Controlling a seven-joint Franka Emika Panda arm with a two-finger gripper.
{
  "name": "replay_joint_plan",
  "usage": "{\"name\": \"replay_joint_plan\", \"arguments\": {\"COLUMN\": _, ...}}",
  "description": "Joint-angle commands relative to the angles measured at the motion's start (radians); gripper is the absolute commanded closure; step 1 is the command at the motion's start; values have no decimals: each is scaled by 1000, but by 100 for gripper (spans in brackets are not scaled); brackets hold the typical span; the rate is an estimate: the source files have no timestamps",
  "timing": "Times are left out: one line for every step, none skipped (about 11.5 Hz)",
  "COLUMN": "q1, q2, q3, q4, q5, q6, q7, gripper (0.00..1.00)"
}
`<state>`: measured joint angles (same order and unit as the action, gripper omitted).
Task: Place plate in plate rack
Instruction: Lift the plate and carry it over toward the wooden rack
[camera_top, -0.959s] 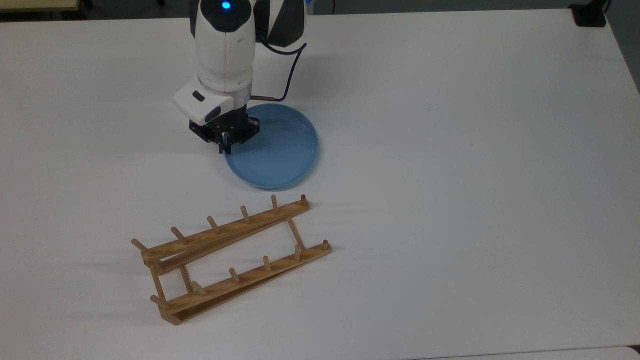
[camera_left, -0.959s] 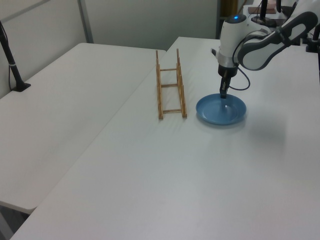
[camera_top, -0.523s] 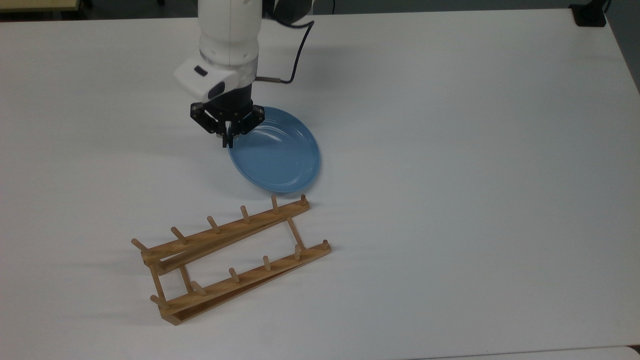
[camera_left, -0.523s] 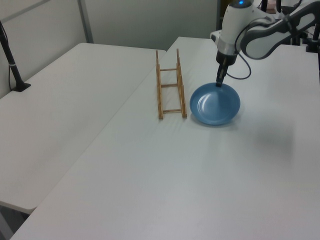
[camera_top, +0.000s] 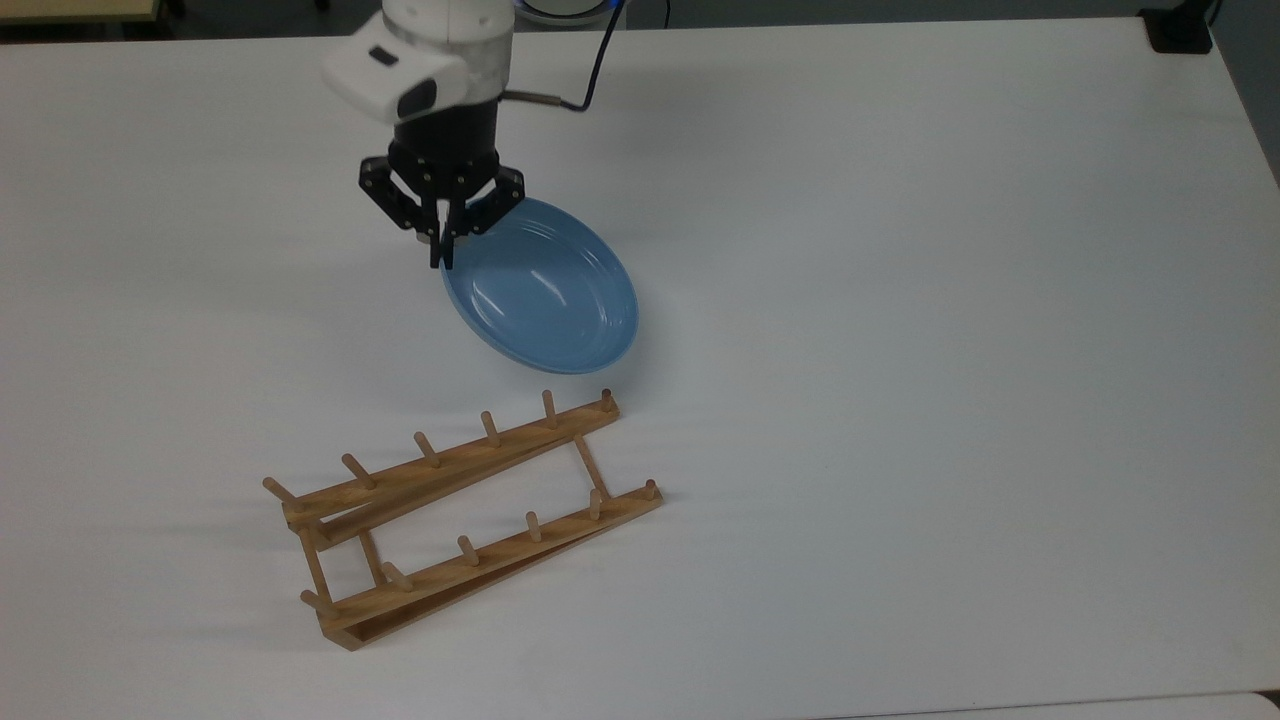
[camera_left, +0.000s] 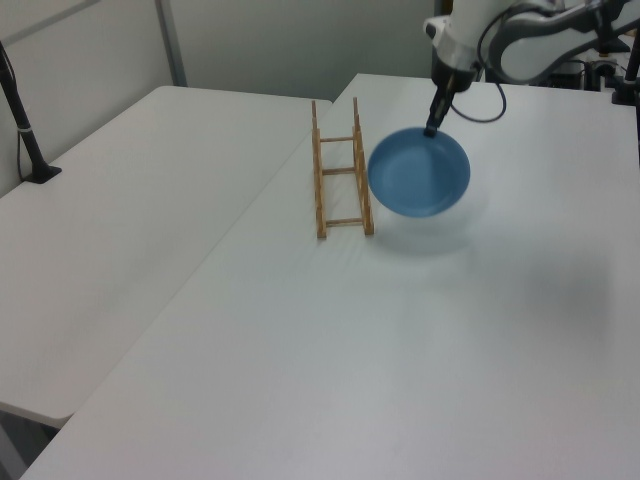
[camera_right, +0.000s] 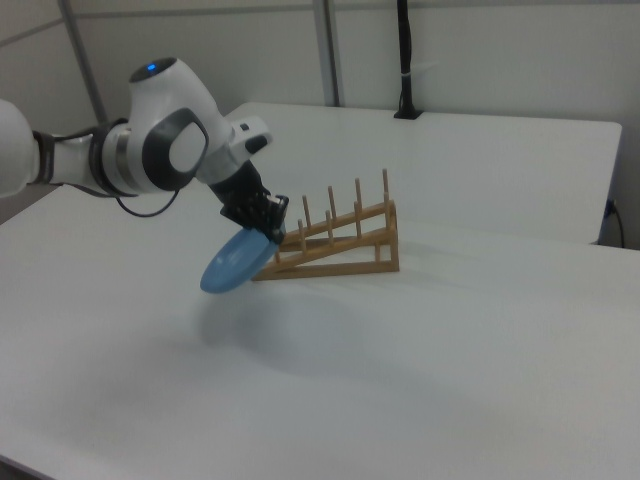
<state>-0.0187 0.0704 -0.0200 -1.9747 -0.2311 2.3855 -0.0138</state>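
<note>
The light-blue plate (camera_top: 545, 290) hangs tilted in the air above the white table, held by its rim. My gripper (camera_top: 441, 255) is shut on the plate's edge at the top view's left. In the left view the plate (camera_left: 418, 172) faces the camera below the gripper (camera_left: 431, 130), just right of the plate rack (camera_left: 338, 170). The right view shows the plate (camera_right: 234, 262) slanting down from the gripper (camera_right: 272, 232), clear of the table. The wooden plate rack (camera_top: 462, 518) lies below the plate in the top view, and stands as a sloped frame (camera_right: 340, 240) in the right view, with nothing in it.
A white table (camera_top: 900, 350) carries everything. A second white table (camera_left: 120, 200) lies to the left view's left with a black post (camera_left: 25, 125) on it. A black block (camera_top: 1180, 30) sits at the top view's upper right corner.
The gripper has risen with the plate's rim in it. The plate went from flat on the table to tilted and then fully off the surface. The rack has not moved.
</note>
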Motion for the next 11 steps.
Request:
{"name": "replay_joint_plan", "arguments": {"q1": 5, "q2": -35, "q3": 5, "q4": 92, "q5": 27, "q6": -48, "q7": 50, "gripper": 100}}
{"name": "replay_joint_plan", "arguments": {"q1": 0, "q2": -35, "q3": 5, "q4": 138, "q5": 48, "q6": -45, "q7": 75, "gripper": 100}}
{"name": "replay_joint_plan", "arguments": {"q1": -3, "q2": -35, "q3": 3, "q4": 163, "q5": 52, "q6": -40, "q7": 101, "gripper": 100}}
{"name": "replay_joint_plan", "arguments": {"q1": -6, "q2": -37, "q3": 2, "q4": 190, "q5": 50, "q6": -29, "q7": 156, "gripper": 100}}
{"name": "replay_joint_plan", "arguments": {"q1": -4, "q2": -35, "q3": 2, "q4": 212, "q5": 43, "q6": -25, "q7": 187, "gripper": 100}}
{"name": "replay_joint_plan", "arguments": {"q1": -6, "q2": -35, "q3": 0, "q4": 218, "q5": 33, "q6": 4, "q7": 211, "gripper": 100}}
{"name": "replay_joint_plan", "arguments": {"q1": -6, "q2": -37, "q3": -3, "q4": 218, "q5": 26, "q6": 61, "q7": 233, "gripper": 100}}
{"name": "replay_joint_plan", "arguments": {"q1": -7, "q2": -37, "q3": -5, "q4": 218, "q5": 6, "q6": 119, "q7": 253, "gripper": 100}}
{"name": "replay_joint_plan", "arguments": {"q1": -10, "q2": -38, "q3": -8, "q4": 218, "q5": -32, "q6": 157, "q7": 277, "gripper": 100}}
{"name": "replay_joint_plan", "arguments": {"q1": -20, "q2": -38, "q3": -8, "q4": 220, "q5": -90, "q6": 188, "q7": 309, "gripper": 100}}
{"name": "replay_joint_plan", "arguments": {"q1": -30, "q2": -43, "q3": -8, "q4": 220, "q5": -159, "q6": 217, "q7": 361, "gripper": 100}}
